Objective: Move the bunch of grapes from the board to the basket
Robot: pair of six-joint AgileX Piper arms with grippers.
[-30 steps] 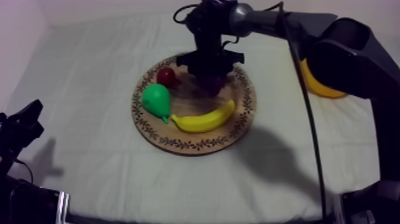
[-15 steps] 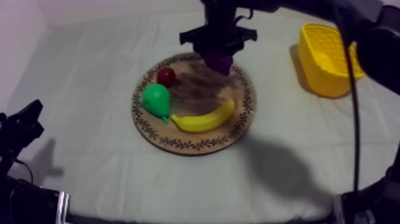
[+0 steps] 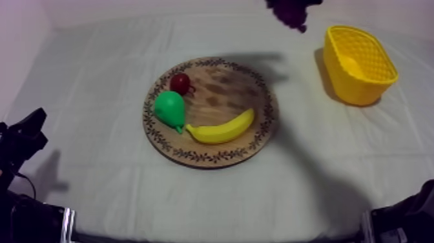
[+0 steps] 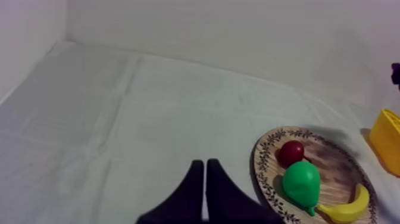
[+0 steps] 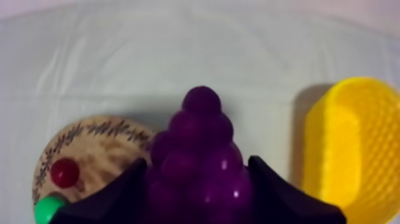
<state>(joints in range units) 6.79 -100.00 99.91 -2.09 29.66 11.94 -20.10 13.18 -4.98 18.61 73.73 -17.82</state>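
Note:
The purple bunch of grapes (image 5: 200, 128) hangs in the air, clamped between the two black fingers (image 5: 122, 195) of my right gripper (image 5: 198, 170), which is shut on it. From above, the grapes (image 3: 290, 13) are high at the table's far side, between the wooden board (image 3: 258, 139) and the yellow basket (image 3: 359, 64), left of the basket. My left gripper (image 4: 205, 179) rests low at the left, fingers together as a narrow wedge, well away from the board (image 4: 265, 179).
On the board lie a small red fruit (image 3: 180, 83), a green pear (image 3: 170, 108) and a banana (image 3: 221, 129). The basket (image 5: 351, 149) stands on the cloth at the right. My left gripper (image 3: 27, 134) sits by the left edge.
My right gripper lifted the grapes off the board and carried them up and to the right, toward the basket. The left arm has not moved.

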